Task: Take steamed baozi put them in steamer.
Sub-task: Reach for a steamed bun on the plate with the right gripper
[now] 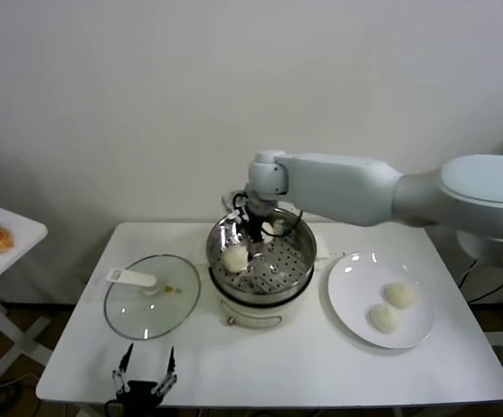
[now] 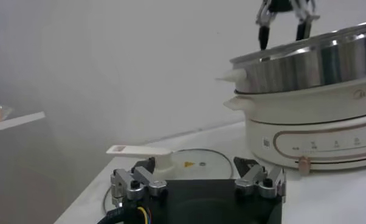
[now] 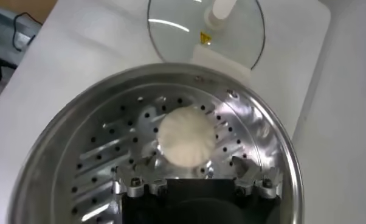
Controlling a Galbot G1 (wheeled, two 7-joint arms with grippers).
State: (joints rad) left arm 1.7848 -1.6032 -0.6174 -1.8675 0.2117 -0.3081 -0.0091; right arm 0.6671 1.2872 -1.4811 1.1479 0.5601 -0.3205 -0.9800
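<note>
Counting what I see: two baozi (image 3: pixel 184 136) lie on the steamer's (image 1: pixel 301 233) perforated floor, and my right gripper (image 1: pixel 254 233) stands spread just above it, holding nothing. Two baozi (image 1: pixel 400 294) wait on the plate (image 1: pixel 348 300). My left gripper (image 1: pixel 145 374) (parked, fingers apart) idles at the table's near edge.

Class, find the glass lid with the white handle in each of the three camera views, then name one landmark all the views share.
Head view: the glass lid lies flat on the table, on the robot's left of the steamer.
Left wrist view: the lid lies just beyond the left gripper, beside the steamer.
Right wrist view: the lid lies beyond the steamer's rim.
Shared landmark: the steamer.
</note>
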